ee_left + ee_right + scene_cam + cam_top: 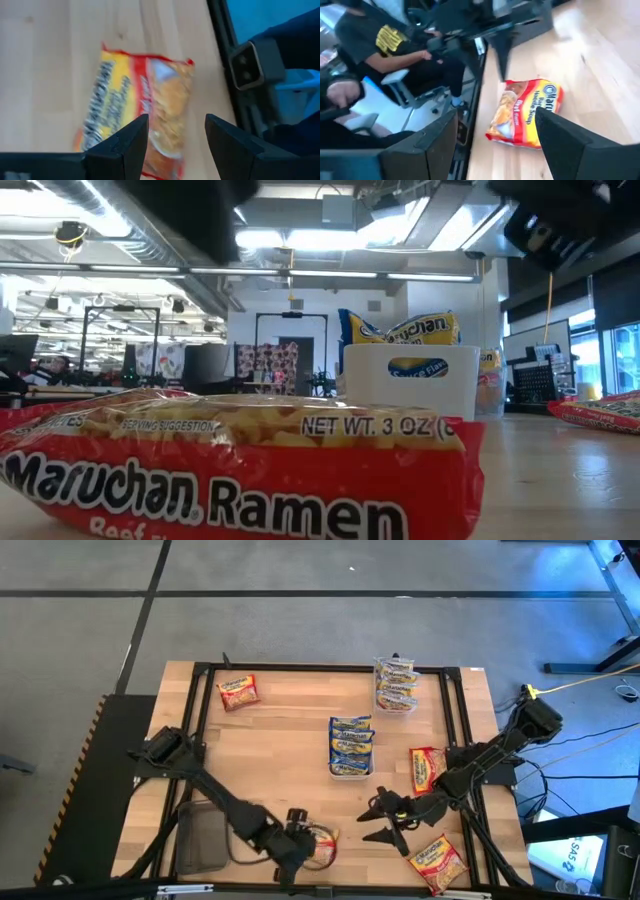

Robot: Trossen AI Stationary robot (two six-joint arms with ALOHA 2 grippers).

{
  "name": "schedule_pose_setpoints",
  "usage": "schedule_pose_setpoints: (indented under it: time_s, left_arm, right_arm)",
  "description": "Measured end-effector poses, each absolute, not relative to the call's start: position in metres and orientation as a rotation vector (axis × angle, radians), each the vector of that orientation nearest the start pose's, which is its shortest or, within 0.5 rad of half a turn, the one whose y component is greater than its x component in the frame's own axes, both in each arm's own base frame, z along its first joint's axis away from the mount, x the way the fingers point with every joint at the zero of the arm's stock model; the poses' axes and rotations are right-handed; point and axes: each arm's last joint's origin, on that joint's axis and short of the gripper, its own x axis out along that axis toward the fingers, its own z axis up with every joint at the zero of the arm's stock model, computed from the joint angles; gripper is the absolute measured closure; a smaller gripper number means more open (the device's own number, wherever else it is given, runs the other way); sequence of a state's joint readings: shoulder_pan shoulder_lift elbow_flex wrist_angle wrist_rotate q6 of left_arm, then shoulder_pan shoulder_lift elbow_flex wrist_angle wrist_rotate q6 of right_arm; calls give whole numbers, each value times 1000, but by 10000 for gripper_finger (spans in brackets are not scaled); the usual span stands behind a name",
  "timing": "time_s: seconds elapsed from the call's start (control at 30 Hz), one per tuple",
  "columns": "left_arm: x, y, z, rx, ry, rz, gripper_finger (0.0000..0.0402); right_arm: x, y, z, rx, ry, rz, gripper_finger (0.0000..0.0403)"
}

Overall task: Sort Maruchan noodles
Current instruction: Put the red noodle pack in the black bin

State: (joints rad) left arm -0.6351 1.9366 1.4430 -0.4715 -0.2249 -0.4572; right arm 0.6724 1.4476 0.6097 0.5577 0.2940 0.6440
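Red-bordered packet (pixel 142 107) flat on tabletop (pixel 290 720), lower centre of high view, under my left pincer (pixel 176 145), fingers apart, empty. Looks light, crinkly, slippery, brittle inside; grab across short width. Right pincer (pixel 385 820) apart too, lower right.

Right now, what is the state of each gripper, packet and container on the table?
left gripper: open, above a red packet that lies flat
right gripper: open, holds nothing
white tray: holds blue packets standing on edge
clear tub: holds packets
other red packets: loose, flat
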Motion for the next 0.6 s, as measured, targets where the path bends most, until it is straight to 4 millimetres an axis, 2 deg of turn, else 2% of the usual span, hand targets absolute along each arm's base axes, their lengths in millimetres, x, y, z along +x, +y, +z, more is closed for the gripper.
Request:
schedule_pose_setpoints:
  time_s: [0.1,0.27,0.47,0.6]
  left_arm:
    - [327,-250,203,-17,923,-126,211]
    - [313,-257,184,-45,911,-31,211]
    - [312,-255,164,-128,842,-46,211]
    - [310,-250,150,-149,827,-50,211]
  right_arm:
    - [236,172,188,535,384,241,153]
    - [248,172,161,638,454,140,111]
    - [270,161,132,731,507,-18,81]
    - [288,158,121,764,556,-14,81]
